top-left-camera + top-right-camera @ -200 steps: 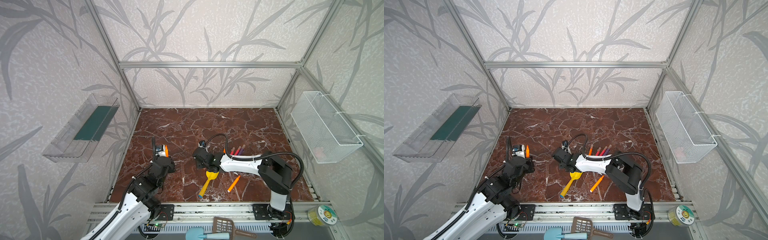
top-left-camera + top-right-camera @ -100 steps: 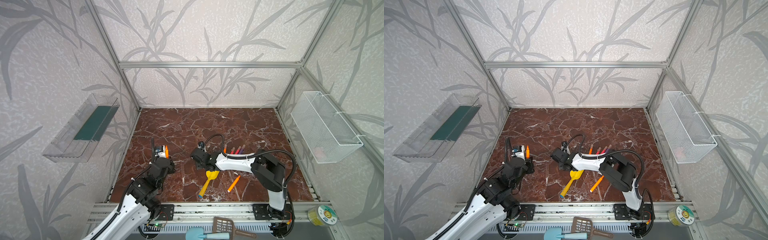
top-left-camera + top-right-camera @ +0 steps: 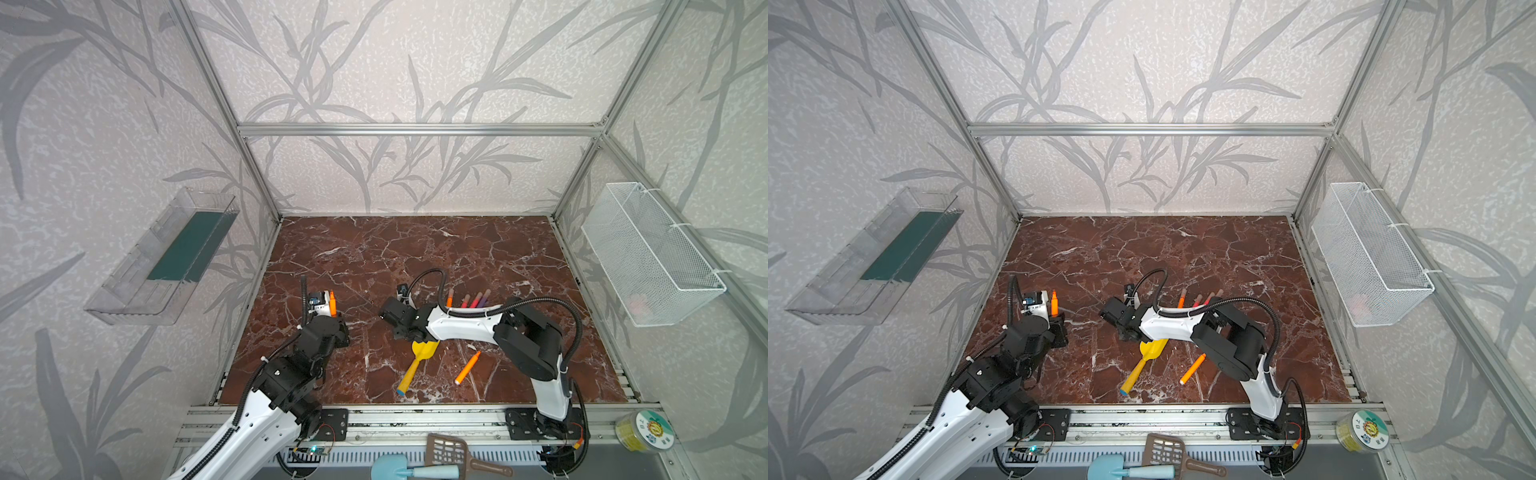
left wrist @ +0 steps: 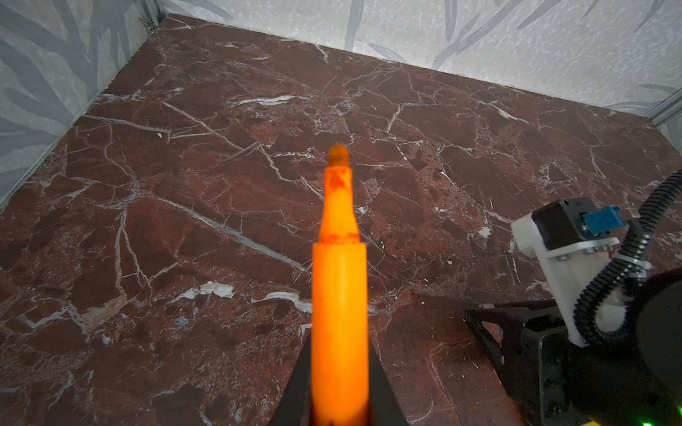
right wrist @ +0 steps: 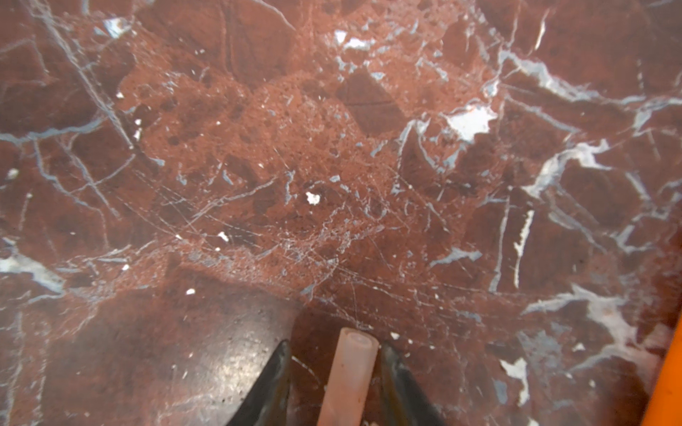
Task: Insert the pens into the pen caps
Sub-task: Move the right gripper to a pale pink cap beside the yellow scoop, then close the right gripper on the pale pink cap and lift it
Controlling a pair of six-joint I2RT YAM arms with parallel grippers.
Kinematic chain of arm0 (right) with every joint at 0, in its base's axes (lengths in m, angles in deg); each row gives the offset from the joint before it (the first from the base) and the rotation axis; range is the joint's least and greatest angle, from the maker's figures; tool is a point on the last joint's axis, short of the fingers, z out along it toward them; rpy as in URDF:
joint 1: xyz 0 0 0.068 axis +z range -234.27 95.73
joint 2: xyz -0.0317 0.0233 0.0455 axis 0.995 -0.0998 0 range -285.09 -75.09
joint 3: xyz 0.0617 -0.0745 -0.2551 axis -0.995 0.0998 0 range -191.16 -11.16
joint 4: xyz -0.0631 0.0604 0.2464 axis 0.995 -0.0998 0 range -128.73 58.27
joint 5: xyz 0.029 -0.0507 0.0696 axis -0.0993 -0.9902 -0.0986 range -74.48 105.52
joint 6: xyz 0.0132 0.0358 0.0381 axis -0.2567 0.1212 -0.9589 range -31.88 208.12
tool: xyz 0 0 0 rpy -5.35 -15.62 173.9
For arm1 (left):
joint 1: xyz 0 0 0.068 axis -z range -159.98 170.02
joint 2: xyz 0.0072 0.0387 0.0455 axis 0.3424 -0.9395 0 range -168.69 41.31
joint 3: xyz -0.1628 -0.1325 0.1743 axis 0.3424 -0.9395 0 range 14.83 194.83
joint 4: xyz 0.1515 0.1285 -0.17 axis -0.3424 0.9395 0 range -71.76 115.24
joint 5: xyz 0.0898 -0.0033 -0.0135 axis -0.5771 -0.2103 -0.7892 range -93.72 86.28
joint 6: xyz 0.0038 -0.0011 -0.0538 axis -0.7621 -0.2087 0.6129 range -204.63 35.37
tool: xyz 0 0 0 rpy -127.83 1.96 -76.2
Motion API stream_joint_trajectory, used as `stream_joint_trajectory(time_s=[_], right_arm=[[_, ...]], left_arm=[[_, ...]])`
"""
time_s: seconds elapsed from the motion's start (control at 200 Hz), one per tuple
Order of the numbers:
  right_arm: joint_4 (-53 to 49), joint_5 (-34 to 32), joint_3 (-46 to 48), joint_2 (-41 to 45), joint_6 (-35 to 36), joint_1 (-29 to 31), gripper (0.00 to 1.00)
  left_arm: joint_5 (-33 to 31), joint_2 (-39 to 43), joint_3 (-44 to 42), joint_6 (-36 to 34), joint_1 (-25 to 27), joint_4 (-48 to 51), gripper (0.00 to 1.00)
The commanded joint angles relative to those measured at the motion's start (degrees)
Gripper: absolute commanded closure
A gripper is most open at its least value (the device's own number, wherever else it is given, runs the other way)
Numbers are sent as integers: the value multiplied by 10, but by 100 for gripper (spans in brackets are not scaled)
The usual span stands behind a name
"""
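Note:
My left gripper (image 4: 339, 372) is shut on an orange pen (image 4: 339, 287), whose bare tip points up and away; in both top views the pen (image 3: 332, 302) (image 3: 1054, 302) stands upright at the left. A translucent pinkish pen cap (image 5: 350, 376) lies between the fingers of my right gripper (image 5: 335, 346), touching one finger, with a gap to the other. That gripper (image 3: 390, 318) (image 3: 1108, 316) hangs low over the middle of the floor. Another orange pen (image 3: 467, 368) lies loose near the front. Several pens (image 3: 473, 299) lie in a row behind the right arm.
A yellow toy shovel (image 3: 417, 361) with a yellow handle lies just under the right wrist. A wire basket (image 3: 648, 257) hangs on the right wall and a clear tray (image 3: 166, 257) on the left wall. A brown scoop (image 3: 457, 453) and a tape roll (image 3: 644, 430) sit beyond the front rail.
My right gripper has come down a little, and its jaws have narrowed around the pen cap. The left arm and its orange pen have stayed put.

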Motion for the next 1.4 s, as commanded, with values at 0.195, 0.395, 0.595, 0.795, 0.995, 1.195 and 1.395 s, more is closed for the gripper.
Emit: stream_joint_trajectory(time_s=[0.195, 0.395, 0.595, 0.795, 0.995, 1.195, 1.395], right_arm=[[-2, -16, -8, -18, -14, 2, 65], [0, -20, -6, -18, -18, 2, 70], [7, -21, 0, -15, -20, 0, 84], [24, -14, 22, 8, -24, -4, 87], [65, -5, 86, 101, -22, -5, 89], [117, -28, 193, 254, -28, -5, 90], [193, -50, 317, 388, -37, -16, 92]], left_arm=[[-14, 11, -4, 8, -2, 12, 100], [-14, 16, -4, 8, -2, 13, 100], [-14, 15, -5, 8, -1, 12, 100], [-12, 12, -5, 8, -2, 10, 100], [74, 1, -7, -21, -1, -36, 100], [197, -19, -1, -5, 0, -79, 100], [296, -40, -55, 31, 42, -215, 100]])
